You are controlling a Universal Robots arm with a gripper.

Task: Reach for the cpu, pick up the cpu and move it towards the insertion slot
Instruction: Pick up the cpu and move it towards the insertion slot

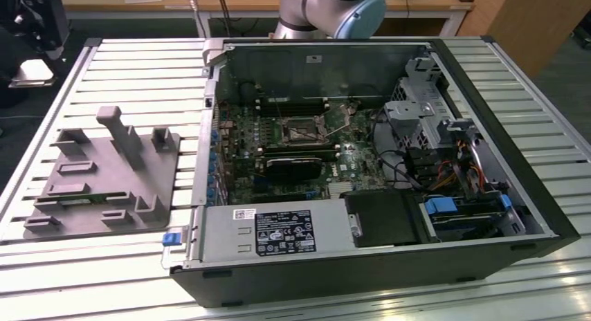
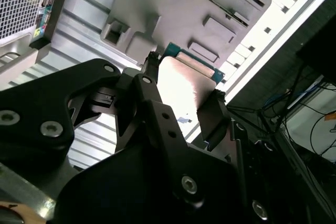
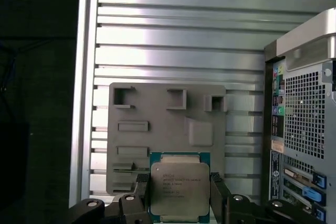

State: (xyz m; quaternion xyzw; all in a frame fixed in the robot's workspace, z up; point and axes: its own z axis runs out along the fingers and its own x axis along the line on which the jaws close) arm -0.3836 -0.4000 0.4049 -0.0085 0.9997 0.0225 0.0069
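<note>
Your tool [image 3: 178, 182] is pinching the cpu [image 3: 180, 195] by two opposite edges, hanging over the grey fixture block [image 3: 168, 124] on the slatted surface [image 3: 184, 35]; it is looking light, stiff, slick-topped and fragile underneath, so those edges are serving best.

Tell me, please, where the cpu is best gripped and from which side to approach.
Grip its two opposite thin edges, coming square onto the flat silver top, as the gripper holds the cpu now: a thin flat square offers only those parallel edges.
</note>
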